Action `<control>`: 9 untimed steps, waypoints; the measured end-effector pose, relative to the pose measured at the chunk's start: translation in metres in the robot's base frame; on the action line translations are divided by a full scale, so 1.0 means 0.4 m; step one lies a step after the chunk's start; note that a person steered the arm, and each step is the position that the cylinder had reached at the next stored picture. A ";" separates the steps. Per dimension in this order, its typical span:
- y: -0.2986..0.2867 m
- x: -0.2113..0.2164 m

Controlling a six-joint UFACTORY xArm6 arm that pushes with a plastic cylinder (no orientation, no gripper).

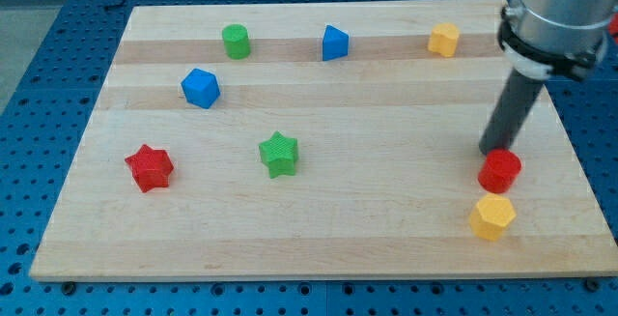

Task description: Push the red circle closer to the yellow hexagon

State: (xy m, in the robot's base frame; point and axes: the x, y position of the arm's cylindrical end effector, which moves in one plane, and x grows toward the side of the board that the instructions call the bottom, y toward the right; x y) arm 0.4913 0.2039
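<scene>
Resting near the tabletop's right edge, the tip touches the red circle, just above the yellow hexagon. No jaws exist. Overpushing risks shoving both blocks off the bottom edge.

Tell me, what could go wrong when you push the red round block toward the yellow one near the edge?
1. My tip sits just above-left of the red circle, so an off-centre push might roll it sideways past the yellow hexagon.
2. The two blocks look almost touching. Pushing more could shove the hexagon toward the board's bottom edge, maybe off it.
</scene>
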 end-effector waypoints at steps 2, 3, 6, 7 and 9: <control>-0.046 -0.053; -0.060 -0.050; -0.061 -0.003; -0.061 0.015; -0.061 0.038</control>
